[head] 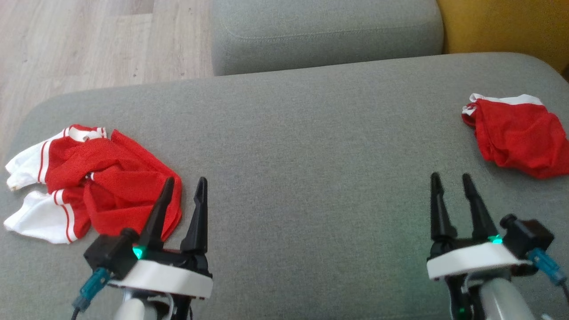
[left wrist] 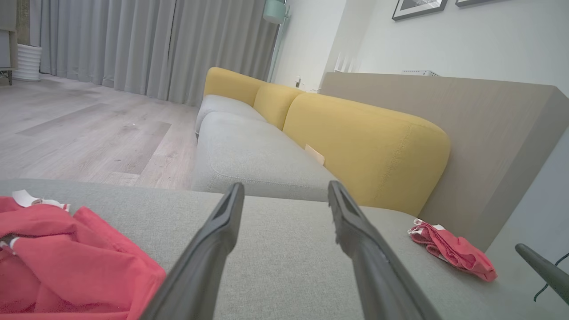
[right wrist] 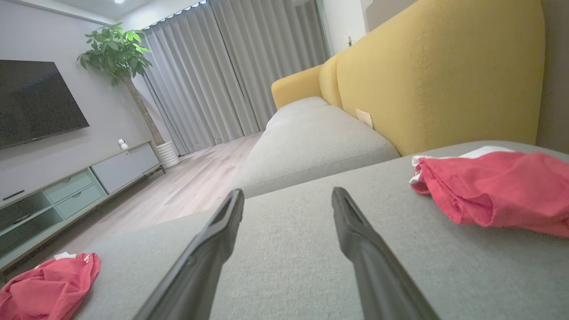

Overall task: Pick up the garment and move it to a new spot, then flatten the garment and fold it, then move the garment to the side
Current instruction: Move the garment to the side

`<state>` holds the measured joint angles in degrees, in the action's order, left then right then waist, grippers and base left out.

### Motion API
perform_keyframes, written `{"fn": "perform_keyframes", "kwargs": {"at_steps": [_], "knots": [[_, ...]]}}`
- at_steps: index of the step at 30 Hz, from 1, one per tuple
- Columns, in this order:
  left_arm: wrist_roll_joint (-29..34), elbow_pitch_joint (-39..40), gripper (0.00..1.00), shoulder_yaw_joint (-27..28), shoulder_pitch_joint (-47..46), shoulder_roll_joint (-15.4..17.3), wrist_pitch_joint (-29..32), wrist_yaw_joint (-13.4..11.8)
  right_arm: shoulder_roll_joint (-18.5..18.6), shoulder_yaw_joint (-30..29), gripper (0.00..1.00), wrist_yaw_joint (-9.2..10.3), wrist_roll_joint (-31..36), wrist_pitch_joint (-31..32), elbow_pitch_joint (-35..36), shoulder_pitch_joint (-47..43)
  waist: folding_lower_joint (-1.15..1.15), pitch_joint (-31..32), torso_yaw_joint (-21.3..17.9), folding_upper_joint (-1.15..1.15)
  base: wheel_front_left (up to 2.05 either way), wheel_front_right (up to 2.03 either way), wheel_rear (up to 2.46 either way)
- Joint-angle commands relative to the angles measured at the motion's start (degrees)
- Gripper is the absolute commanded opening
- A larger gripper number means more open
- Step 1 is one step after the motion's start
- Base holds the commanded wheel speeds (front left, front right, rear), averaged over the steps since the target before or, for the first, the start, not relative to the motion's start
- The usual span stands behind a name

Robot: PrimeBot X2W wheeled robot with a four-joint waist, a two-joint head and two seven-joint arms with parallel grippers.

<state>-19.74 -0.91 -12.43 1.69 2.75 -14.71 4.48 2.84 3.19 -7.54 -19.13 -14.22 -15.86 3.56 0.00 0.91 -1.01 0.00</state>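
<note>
Left gripper (head: pixel 186 180) and right gripper (head: pixel 450 175) hover over the grey sofa seat (head: pixel 311 155), fingers apart, holding nothing.
The crumpled red-and-white garment (head: pixel 102 182) lies at the seat's left end, just beside the left gripper; a second red garment (head: pixel 520 133) lies near the right one. The head view reveals the white striped sleeves, while the right wrist view adds a television (right wrist: pixel 35 102) and a potted plant (right wrist: pixel 115 49).

Wide bare cushion (head: pixel 311 146) mid-sofa; crumpled jersey (head: pixel 111 178) blocks left edge, red bundle (head: pixel 520 133) far right.
</note>
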Motion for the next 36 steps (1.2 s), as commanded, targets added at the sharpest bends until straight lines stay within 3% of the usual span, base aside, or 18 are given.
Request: {"fn": "perform_keyframes", "kwargs": {"at_steps": [1,30,36], "knots": [[0.13,1.75,1.0,1.84,-1.18,0.12,-0.29,-0.2,0.06,2.11,1.0,0.05,0.0,-0.7,1.66,0.67,0.0,0.24,0.12,0.0,0.0,0.0,0.0],[-0.15,0.52,1.0,0.87,-0.3,0.12,-0.29,-0.99,0.04,2.58,1.0,0.05,1.79,-0.77,4.42,-1.87,0.0,0.89,1.22,0.0,0.0,0.0,0.0],[-0.2,-0.23,1.0,0.6,-0.24,0.12,-0.29,-0.93,0.04,3.44,1.0,0.05,1.48,-0.77,3.66,-2.04,0.0,1.08,2.94,0.0,0.0,0.0,0.0]]}}
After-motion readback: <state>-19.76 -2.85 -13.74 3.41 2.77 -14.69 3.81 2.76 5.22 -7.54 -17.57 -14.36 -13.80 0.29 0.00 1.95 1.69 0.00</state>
